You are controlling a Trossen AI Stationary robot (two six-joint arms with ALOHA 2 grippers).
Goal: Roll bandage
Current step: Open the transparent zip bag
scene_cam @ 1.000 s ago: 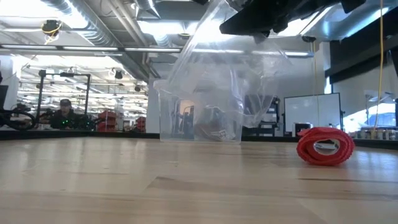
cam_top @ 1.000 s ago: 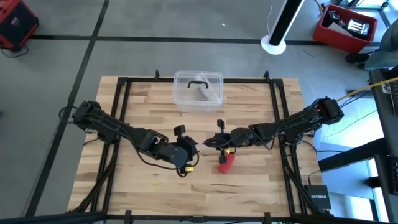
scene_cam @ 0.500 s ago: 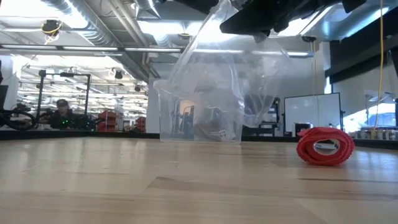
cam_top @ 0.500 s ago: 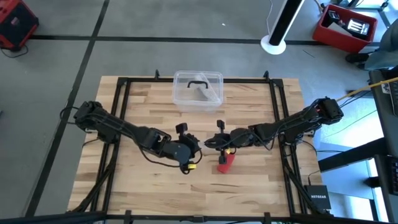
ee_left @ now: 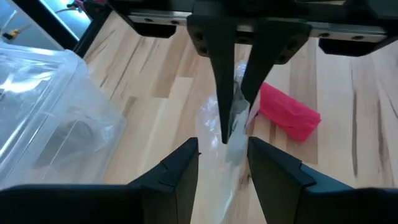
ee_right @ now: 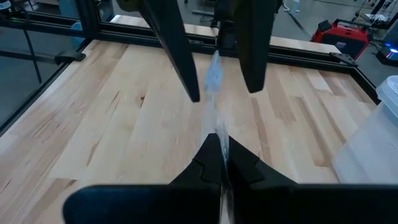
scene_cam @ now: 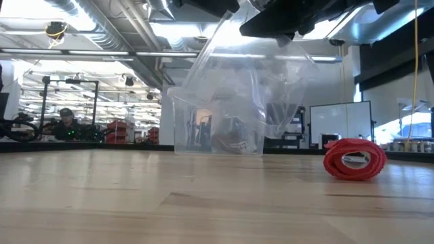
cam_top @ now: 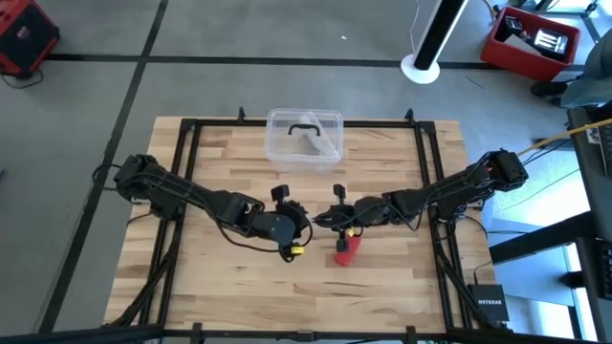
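Note:
The red bandage (cam_top: 346, 248) (scene_cam: 354, 159) (ee_left: 289, 112) is a small roll lying on its curved side on the wooden table, and no gripper touches it. Just above and beyond it, over the table's middle, my two grippers meet tip to tip. My right gripper (cam_top: 322, 221) (ee_right: 221, 152) is shut on a clear plastic bag (scene_cam: 271, 74) (ee_left: 233, 127). My left gripper (cam_top: 308, 224) (ee_left: 224, 149) is open, with its fingers (ee_right: 186, 74) standing on either side of the bag's upper part, apart from it. My right gripper pinches a thin edge of the clear bag (ee_right: 214, 121) between its two shut fingers. The fingers come from the table's right, slanting a little downward. The bag hangs slack below the fingers; I cannot see whether its lower end reaches the table.
A clear plastic box with a black handle (cam_top: 304, 139) (scene_cam: 217, 125) stands at the far middle of the table. A black frame (cam_top: 186, 172) runs along the table's edges. The near half of the tabletop (cam_top: 287, 296) is bare wood.
My left gripper has crept a little toward the table's far side, still open. The right gripper and the bandage roll have kept still.

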